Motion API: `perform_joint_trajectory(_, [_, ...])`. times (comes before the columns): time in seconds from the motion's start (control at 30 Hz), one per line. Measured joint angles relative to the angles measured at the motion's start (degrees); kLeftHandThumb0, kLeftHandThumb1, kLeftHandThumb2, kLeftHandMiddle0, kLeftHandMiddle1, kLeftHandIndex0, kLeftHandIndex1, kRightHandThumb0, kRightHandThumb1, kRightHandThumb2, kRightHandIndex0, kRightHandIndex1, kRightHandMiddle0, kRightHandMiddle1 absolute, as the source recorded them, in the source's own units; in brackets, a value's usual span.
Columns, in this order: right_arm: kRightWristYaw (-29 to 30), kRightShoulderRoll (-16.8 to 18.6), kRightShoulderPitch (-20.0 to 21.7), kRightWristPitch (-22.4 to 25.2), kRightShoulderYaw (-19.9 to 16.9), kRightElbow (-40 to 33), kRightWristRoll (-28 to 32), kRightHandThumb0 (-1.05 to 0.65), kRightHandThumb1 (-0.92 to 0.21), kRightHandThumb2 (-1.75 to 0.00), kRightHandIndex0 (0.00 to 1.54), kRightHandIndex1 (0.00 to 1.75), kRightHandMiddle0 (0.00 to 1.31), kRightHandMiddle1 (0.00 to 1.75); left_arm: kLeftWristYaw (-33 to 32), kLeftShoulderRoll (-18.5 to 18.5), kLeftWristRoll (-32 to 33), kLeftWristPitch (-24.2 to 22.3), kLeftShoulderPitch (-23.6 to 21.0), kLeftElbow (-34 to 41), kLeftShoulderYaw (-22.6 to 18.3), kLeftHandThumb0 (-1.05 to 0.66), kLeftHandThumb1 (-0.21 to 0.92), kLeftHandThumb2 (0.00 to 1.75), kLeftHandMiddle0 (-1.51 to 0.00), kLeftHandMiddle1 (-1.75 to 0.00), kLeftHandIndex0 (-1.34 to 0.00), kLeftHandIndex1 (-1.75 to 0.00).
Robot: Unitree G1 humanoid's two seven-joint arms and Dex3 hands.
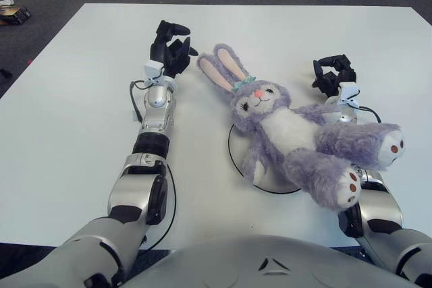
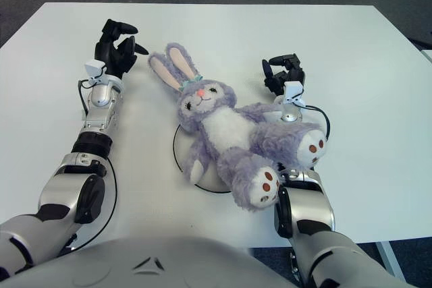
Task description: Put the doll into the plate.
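One plush rabbit doll (image 1: 297, 133), lilac with a white belly, two long ears pointing toward 11 o'clock and two feet toward 4 o'clock. One white plate (image 1: 237, 156) with a dark rim, beneath the doll. One white table (image 1: 67, 112). Two robot hands: one left hand (image 1: 170, 45) at 10 o'clock of the doll, one right hand (image 1: 332, 73) at 2 o'clock.

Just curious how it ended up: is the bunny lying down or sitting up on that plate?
Lying down, face up. The bunny sprawls across the plate, its ears and feet reaching past the rim.
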State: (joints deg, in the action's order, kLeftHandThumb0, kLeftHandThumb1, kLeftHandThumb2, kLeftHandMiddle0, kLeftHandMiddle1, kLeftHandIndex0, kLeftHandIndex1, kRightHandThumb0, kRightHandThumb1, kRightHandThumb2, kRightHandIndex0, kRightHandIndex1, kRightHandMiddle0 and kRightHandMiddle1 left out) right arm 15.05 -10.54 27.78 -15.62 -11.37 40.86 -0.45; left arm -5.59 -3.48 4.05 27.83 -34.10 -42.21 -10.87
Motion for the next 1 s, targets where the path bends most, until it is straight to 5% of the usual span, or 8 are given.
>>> perform_joint_trajectory(0.43, [-1.96,-0.07,0.42,-3.03,-0.7,2.11,0.61,-0.36,-0.92,-0.32,0.81,1.75,0.41,1.54,-0.81,0.78,0.5,-0.78,0.8,-1.8,-0.84,-0.35,0.84,0.61,-0.77,-1.75,-0.25,-1.75])
perform_joint_trajectory(1.0, [-4.3,-0.37,1.56,-8.33,-2.26,6.37,2.18,-0.37,-0.75,-0.71,0.81,1.75,0.34,1.71,-1.93,0.99,-0.12,-2.84,1.39,-3.15,-0.3,-0.36,0.84,0.62,-0.76,-1.75,-0.26,-1.75])
